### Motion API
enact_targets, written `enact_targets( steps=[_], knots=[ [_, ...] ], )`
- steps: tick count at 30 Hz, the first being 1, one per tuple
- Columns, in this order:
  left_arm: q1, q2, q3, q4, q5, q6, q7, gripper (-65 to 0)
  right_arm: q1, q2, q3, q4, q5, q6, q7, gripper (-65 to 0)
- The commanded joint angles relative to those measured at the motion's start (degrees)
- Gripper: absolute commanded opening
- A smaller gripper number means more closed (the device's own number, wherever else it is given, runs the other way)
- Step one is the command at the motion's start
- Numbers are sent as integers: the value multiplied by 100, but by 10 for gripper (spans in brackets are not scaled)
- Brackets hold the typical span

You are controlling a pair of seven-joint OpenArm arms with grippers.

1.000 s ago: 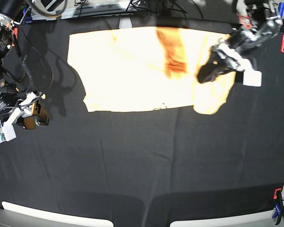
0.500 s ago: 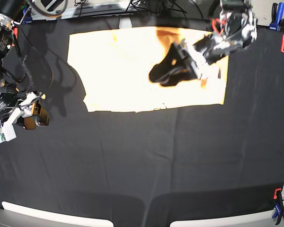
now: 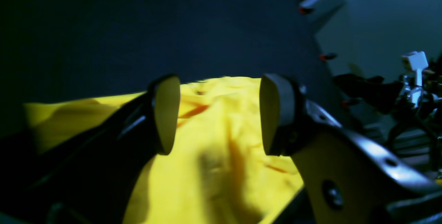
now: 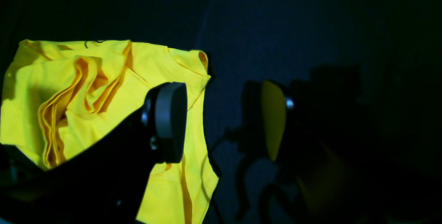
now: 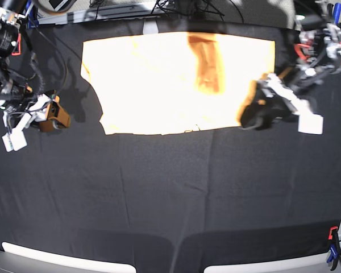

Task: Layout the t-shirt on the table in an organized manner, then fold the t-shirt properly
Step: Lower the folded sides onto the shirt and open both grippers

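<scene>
The pale orange-yellow t-shirt (image 5: pixel 159 79) lies spread flat at the far side of the black table (image 5: pixel 170 199), with a darker orange folded strip (image 5: pixel 207 62) right of its middle. My left gripper (image 5: pixel 257 114) hovers at the shirt's right lower corner. In the left wrist view it (image 3: pixel 217 113) is open and empty above the yellow cloth (image 3: pixel 214 168). My right gripper (image 5: pixel 58 118) is just off the shirt's left edge, over bare table. In the right wrist view it (image 4: pixel 221 120) is open and empty, with the shirt's creased edge (image 4: pixel 86 85) to its left.
A red-and-blue clamp (image 5: pixel 332 236) sits at the table's near right corner. Cables and equipment (image 5: pixel 176 7) line the far edge. White panels (image 5: pixel 40 253) border the near edge. The wide near half of the table holds only black cloth.
My left gripper moved slightly from over the shirt's right side to its right lower corner. The shirt's right side, bunched one second ago, now lies flat. My right gripper moved up toward the shirt's left edge.
</scene>
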Motion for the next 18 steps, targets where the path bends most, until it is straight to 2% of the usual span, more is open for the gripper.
enact_targets(
  steps=[1, 7, 13, 18],
  knots=[
    [-57, -133, -68, 111, -136, -68, -111, -310, 66, 107, -52, -66, 70, -4, 92, -318],
    [-55, -529, -164, 111, 111, -68, -160, -310, 72, 103, -734, -835, 59, -44, 90, -318],
    [-26, -555, -164, 109, 321, -68, -348, -310, 50, -79, -1440, -1062, -546, -175, 87, -318],
    [-28, -555, -164, 109, 566, -66, -463, -310, 44, -343, -1613, -1062, -302, -173, 90, -319]
  ],
)
